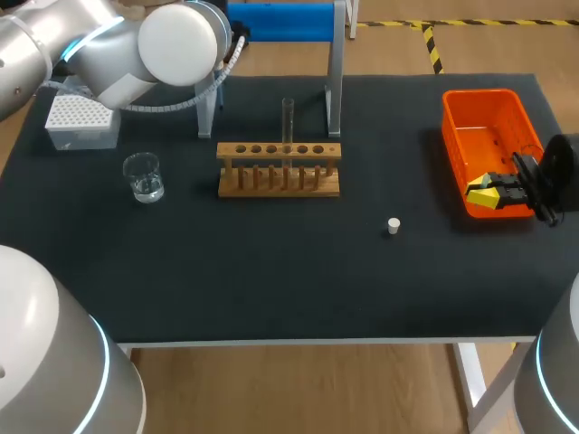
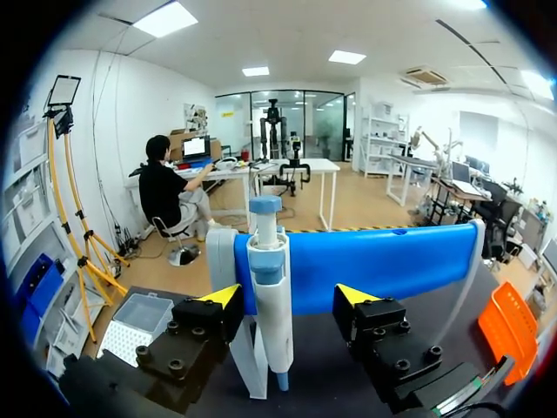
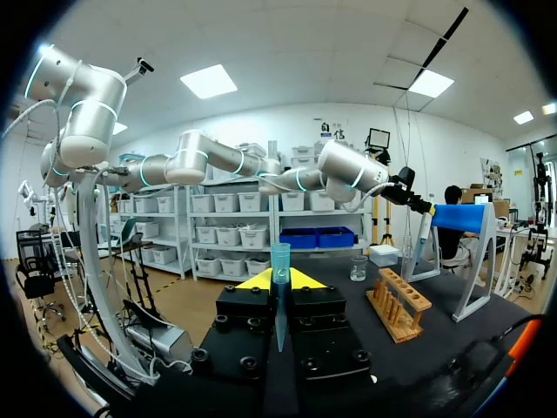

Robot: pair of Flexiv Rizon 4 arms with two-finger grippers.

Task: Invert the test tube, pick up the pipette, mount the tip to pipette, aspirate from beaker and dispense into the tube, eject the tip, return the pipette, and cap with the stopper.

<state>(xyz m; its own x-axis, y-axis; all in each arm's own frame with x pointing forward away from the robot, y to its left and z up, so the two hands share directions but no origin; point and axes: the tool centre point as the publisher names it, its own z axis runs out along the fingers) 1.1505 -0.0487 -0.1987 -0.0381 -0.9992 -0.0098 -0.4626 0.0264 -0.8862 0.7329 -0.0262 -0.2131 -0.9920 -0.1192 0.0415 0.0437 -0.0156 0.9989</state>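
Observation:
The white and blue pipette (image 2: 270, 300) hangs on its blue-topped stand (image 2: 383, 266) at the back of the table. My left gripper (image 2: 289, 300) is open around it, one yellow-tipped finger on each side, with small gaps to the pipette. In the head view my left arm (image 1: 176, 45) covers that gripper. The clear test tube (image 1: 288, 119) stands upright in the wooden rack (image 1: 279, 169). A glass beaker (image 1: 143, 176) sits left of the rack and the white tip box (image 1: 81, 122) behind it. The white stopper (image 1: 393, 226) lies on the mat. My right gripper (image 1: 488, 193) is shut, at the orange bin's near end.
The orange bin (image 1: 470, 108) stands at the right edge of the dark mat. The stand's metal legs (image 1: 334, 81) rise just behind the rack. Open mat lies in front of the rack, around the stopper.

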